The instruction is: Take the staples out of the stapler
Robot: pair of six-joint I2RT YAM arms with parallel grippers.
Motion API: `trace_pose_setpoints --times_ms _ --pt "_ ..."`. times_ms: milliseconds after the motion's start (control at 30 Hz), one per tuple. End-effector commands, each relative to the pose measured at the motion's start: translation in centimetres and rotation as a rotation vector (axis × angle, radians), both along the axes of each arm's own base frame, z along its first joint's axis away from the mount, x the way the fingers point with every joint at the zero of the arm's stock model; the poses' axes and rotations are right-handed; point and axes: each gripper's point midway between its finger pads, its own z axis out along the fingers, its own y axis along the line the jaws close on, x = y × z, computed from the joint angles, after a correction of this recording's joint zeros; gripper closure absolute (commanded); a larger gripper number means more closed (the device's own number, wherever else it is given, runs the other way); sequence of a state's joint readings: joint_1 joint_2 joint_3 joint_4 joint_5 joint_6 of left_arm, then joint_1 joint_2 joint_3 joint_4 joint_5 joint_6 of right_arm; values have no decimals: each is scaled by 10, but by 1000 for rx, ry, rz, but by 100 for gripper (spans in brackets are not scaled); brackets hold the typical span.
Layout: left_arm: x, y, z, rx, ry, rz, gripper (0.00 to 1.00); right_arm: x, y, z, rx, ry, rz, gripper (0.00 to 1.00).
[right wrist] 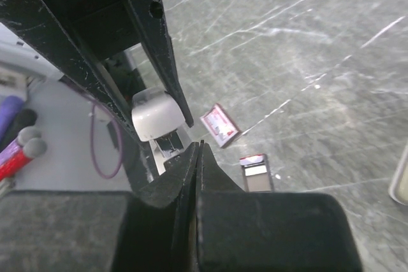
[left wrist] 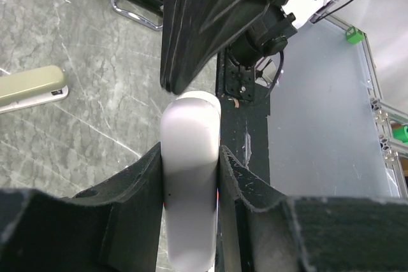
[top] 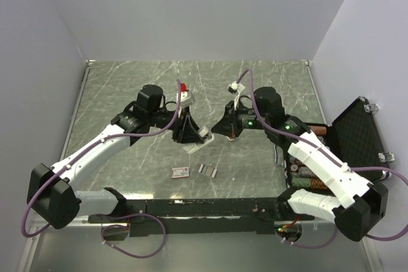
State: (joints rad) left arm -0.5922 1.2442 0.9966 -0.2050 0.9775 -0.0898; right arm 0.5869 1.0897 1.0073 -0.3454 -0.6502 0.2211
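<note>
Left fingers (left wrist: 131, 186) around pale, rounded stapler (left wrist: 189, 176)

The stapler (left wrist: 189, 176), a rounded white-grey body, is held clear of the counter (top: 127, 93) between the jaws of the left gripper (top: 190, 134), with its pale end tilted downward. The staple box, red and white, and a small striped grey-brown box are seen, laid flat on the counter close together, near the front edge, just beyond the stapler's lowered end.
</note>
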Motion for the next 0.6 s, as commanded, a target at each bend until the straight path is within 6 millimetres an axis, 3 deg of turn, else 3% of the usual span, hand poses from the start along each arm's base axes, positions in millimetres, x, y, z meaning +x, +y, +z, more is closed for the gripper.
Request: trace_pose_setpoints --times_ms 0,567 --pt "0 -3 17 -44 -81 -25 99 4 -6 22 16 -93 -45 100" --pt "-1 -4 20 -50 -92 -24 99 -13 13 16 49 -18 80 100"
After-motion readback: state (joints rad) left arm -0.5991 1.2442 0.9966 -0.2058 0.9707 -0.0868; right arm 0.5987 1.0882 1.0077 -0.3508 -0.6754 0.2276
